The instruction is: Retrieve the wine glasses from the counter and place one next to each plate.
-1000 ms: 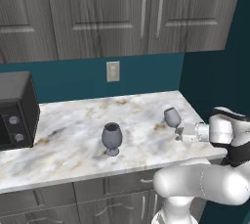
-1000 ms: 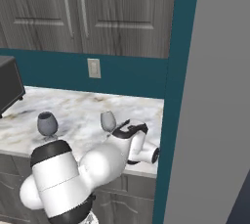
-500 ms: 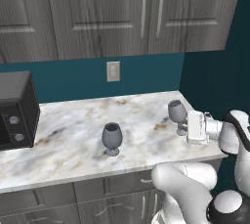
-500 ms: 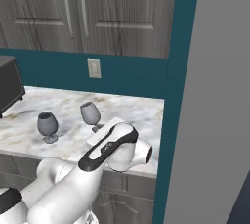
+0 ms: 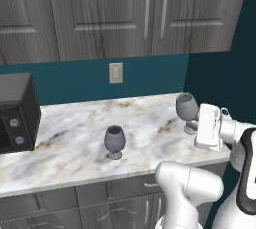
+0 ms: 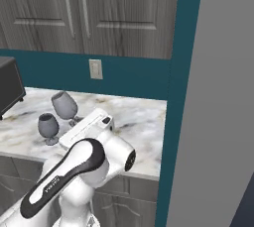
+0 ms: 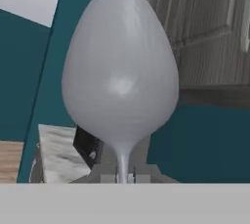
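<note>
Two wine glasses: the gripper (image 7: pixel 124 175) clenches one (image 5: pixel 186 106) by its stem, another (image 5: pixel 114 140) stands on the counter (image 5: pixel 65 143).

One glass (image 5: pixel 186 108) lifted, other (image 5: pixel 114 141) upright

1. We see open marble counter (image 5: pixel 75 138) between the black microwave (image 5: pixel 17 113) at the left end and the standing wine glass (image 5: pixel 114 142); a gripper could pass there.
2. That glass stands alone mid-counter, with bare marble on all sides of it.
3. At the right end, the lifted wine glass (image 5: pixel 186 107) and the robot's hand crowd the space near the teal wall (image 5: pixel 220 73).
4. The upper cabinets (image 5: pixel 125 13) overhang the back of the counter, capping the height there.
5. In the right base view, a tall grey panel (image 6: pixel 218 97) blocks the right side.
</note>
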